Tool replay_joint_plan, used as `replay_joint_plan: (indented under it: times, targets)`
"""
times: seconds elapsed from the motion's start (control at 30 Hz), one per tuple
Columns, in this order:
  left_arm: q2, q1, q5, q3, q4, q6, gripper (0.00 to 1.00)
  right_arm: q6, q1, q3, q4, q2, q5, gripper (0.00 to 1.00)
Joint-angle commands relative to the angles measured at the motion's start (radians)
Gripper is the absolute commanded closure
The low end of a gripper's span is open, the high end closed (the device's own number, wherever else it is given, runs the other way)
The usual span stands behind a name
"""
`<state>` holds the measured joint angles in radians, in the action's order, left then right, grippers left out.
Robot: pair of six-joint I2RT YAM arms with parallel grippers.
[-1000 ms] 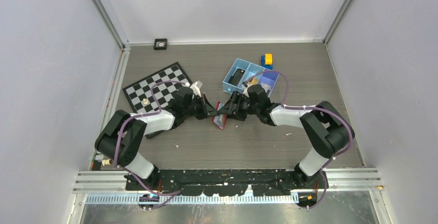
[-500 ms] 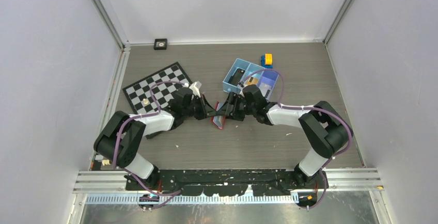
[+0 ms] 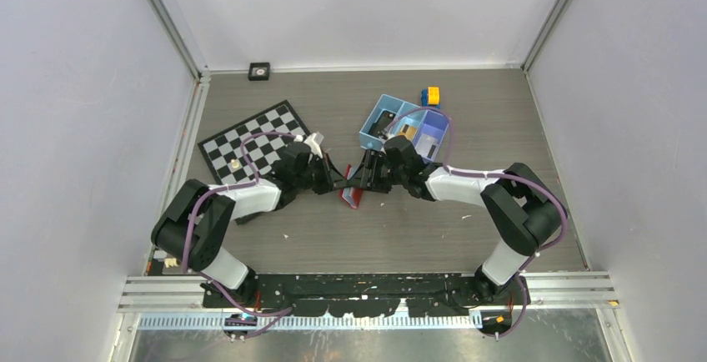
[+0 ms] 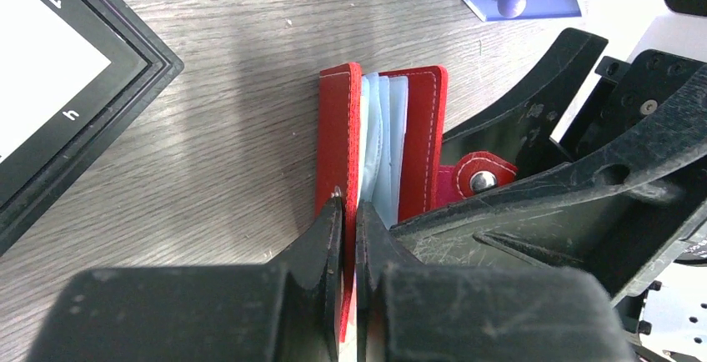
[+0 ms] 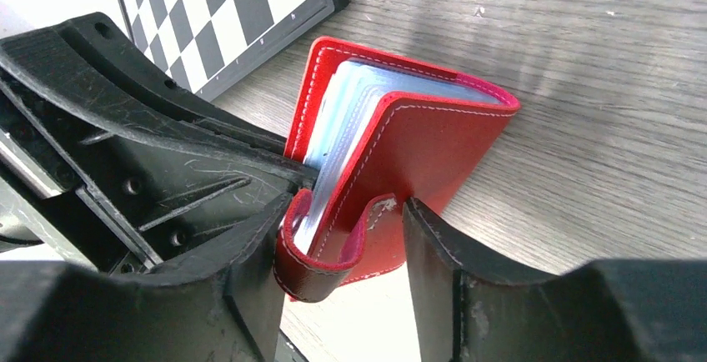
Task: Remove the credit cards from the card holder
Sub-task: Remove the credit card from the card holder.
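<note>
The red card holder stands on edge on the table between both grippers, partly open, with pale blue-grey sleeves showing. My left gripper is shut on its left cover. My right gripper is open, its jaws straddling the other cover and the curled snap tab. One right finger touches the tab and the other stands clear. No credit cards show; whatever is in the sleeves is hidden.
A chessboard lies behind the left arm. A blue three-compartment tray with small items sits just behind the right gripper. A yellow and blue block lies behind it, and a small black square by the back wall.
My right gripper has moved left, closer round the card holder. The card holder has shifted slightly left. The left gripper keeps its hold.
</note>
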<state>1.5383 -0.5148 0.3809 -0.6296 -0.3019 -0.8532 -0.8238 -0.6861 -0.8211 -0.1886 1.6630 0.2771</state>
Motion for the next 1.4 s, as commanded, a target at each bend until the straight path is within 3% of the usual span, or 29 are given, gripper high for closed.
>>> replay_joint_plan:
  times: [0.0,0.1,0.23,0.43,0.6,0.8,1.03,1.37]
  targets:
    - [-0.046,-0.004,0.014,-0.008,-0.063,0.014,1.0,-0.01,0.004,-0.009,-0.001,-0.003,-0.041,0.41]
    - [-0.051,-0.007,0.002,-0.008,-0.058,0.028,1.0,-0.041,0.053,0.033,-0.048,-0.03,-0.012,0.35]
    - [-0.069,-0.039,-0.031,-0.017,-0.039,0.061,1.0,-0.054,0.068,0.033,-0.05,-0.023,0.001,0.35]
    - [-0.13,-0.09,-0.126,-0.032,0.036,0.121,1.0,-0.073,0.084,0.032,-0.052,-0.002,0.016,0.41]
    - [-0.128,-0.103,-0.135,-0.039,0.046,0.13,1.0,-0.072,0.083,0.032,-0.054,-0.003,0.019,0.42]
    - [-0.125,-0.106,-0.135,-0.044,0.05,0.135,1.0,-0.07,0.084,0.019,-0.038,0.022,0.027,0.53]
    - [-0.127,-0.107,-0.129,-0.047,0.053,0.135,0.81,-0.065,0.084,0.005,-0.006,0.029,0.019,0.66]
    - [-0.122,-0.107,-0.139,-0.054,0.071,0.137,0.77,-0.064,0.084,0.011,-0.009,0.02,0.02,0.68]
